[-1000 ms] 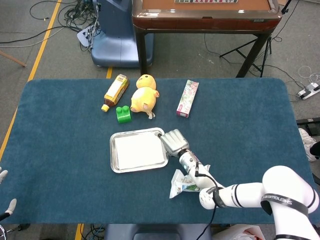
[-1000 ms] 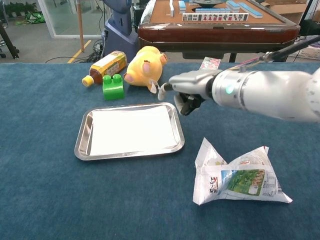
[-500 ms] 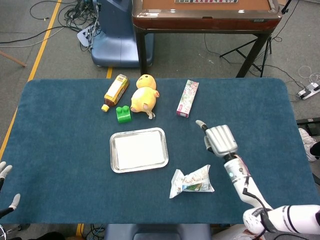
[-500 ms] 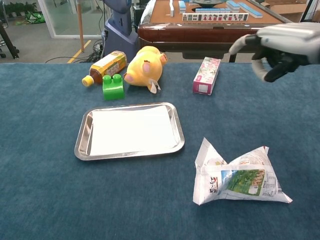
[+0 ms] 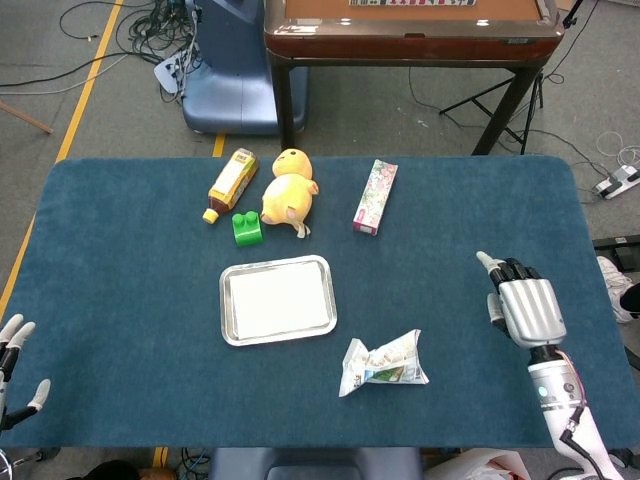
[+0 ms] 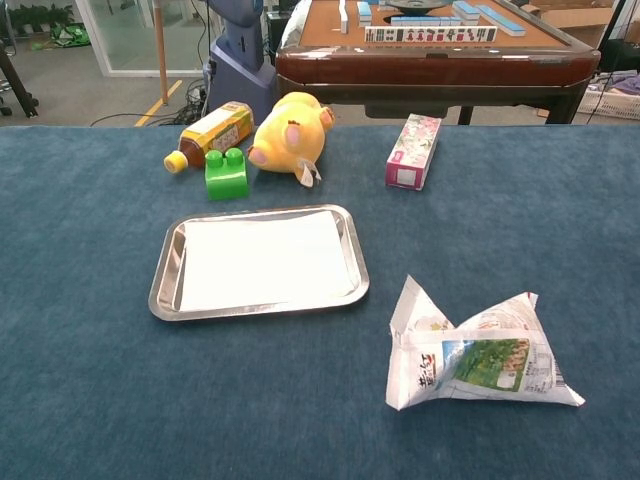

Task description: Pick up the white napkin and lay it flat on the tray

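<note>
The white napkin (image 5: 276, 301) (image 6: 262, 260) lies flat inside the metal tray (image 5: 227, 333) (image 6: 165, 270) near the table's middle. My right hand (image 5: 521, 305) hovers at the table's right side, far from the tray, fingers apart and holding nothing; the chest view does not show it. My left hand (image 5: 14, 362) shows only as fingertips at the left edge of the head view, off the table, spread and empty.
A crumpled white snack bag (image 5: 384, 362) (image 6: 478, 350) lies right of the tray. Behind the tray stand a green block (image 5: 246, 228) (image 6: 227, 173), a yellow plush chick (image 5: 288, 190) (image 6: 290, 131), a tea bottle (image 5: 230, 182) (image 6: 209, 133) and a pink box (image 5: 375, 196) (image 6: 412, 150).
My right hand has left the tray's right rim and swung back to the right side of the table, passing out of the chest view. The napkin stays flat in the tray.
</note>
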Controlling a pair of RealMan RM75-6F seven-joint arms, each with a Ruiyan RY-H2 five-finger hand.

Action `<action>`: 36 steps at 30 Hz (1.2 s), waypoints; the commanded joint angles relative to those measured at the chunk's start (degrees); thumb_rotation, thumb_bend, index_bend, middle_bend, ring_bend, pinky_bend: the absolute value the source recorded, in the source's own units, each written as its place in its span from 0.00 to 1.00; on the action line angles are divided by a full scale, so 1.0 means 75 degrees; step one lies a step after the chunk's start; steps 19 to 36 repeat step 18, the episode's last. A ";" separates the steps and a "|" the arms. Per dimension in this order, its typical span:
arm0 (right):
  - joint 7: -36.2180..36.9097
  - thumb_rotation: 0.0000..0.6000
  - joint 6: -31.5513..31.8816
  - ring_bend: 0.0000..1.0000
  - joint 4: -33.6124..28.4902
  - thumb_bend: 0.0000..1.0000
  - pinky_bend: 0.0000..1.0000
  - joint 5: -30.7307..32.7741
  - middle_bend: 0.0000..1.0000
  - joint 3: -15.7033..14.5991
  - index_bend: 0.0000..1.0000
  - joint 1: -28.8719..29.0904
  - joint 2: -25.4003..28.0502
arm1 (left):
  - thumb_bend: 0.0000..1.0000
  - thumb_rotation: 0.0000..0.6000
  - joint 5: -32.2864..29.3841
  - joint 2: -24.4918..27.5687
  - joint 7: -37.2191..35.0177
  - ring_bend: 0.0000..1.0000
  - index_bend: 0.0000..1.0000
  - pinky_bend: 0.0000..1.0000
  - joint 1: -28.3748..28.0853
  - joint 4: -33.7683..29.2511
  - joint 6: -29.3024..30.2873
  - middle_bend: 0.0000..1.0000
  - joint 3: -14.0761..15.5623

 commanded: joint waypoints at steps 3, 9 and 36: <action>0.0357 1.00 0.0447 0.17 0.0178 0.44 0.32 -0.0680 0.24 -0.0149 0.13 -0.0755 0.0155 | 0.33 1.00 0.0070 0.0016 0.0112 0.04 0.07 0.01 0.0016 -0.0129 0.0094 0.02 0.0021; 0.0421 1.00 0.0713 0.17 0.0260 0.44 0.32 -0.1160 0.24 -0.0104 0.13 -0.1312 0.0170 | 0.33 1.00 0.0173 0.0035 0.0267 0.04 0.07 0.01 0.0046 -0.0282 0.0192 0.02 0.0071; 0.0408 1.00 0.0597 0.17 0.0265 0.43 0.32 -0.1374 0.24 0.0186 0.13 -0.1744 0.0211 | 0.33 1.00 0.0185 0.0069 0.0319 0.04 0.07 0.01 0.0023 -0.0361 0.0184 0.02 0.0087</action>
